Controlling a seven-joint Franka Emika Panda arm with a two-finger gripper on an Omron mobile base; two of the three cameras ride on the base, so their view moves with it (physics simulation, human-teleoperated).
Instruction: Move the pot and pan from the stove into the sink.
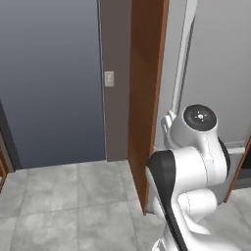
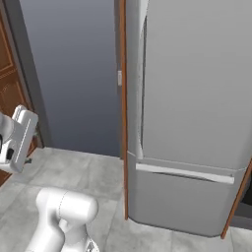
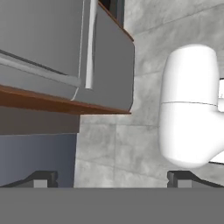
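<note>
Hand view has my jaws (image 3: pixel 112 179) spread wide and empty over the floor (image 3: pixel 131 144) beside the fridge (image 3: pixel 52 43), since I face no stove, pot, pan or sink and must drive first.

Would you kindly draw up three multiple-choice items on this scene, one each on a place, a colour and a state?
1. Where does the fridge stand in the right base view?
A. right of the wood panel
B. left of the blue-grey wall
C. behind the arm

2. What colour is the floor?
A. red
B. grey tile
C. green

3. How do the gripper jaws stand?
A. shut on a pot
B. shut, empty
C. open, empty

Answers: 1 A, the fridge fills the right side, beside the panel's edge. 2 B, grey tiles with seams lie below the wall. 3 C, the hand view shows the fingertips far apart with only floor between.
</note>
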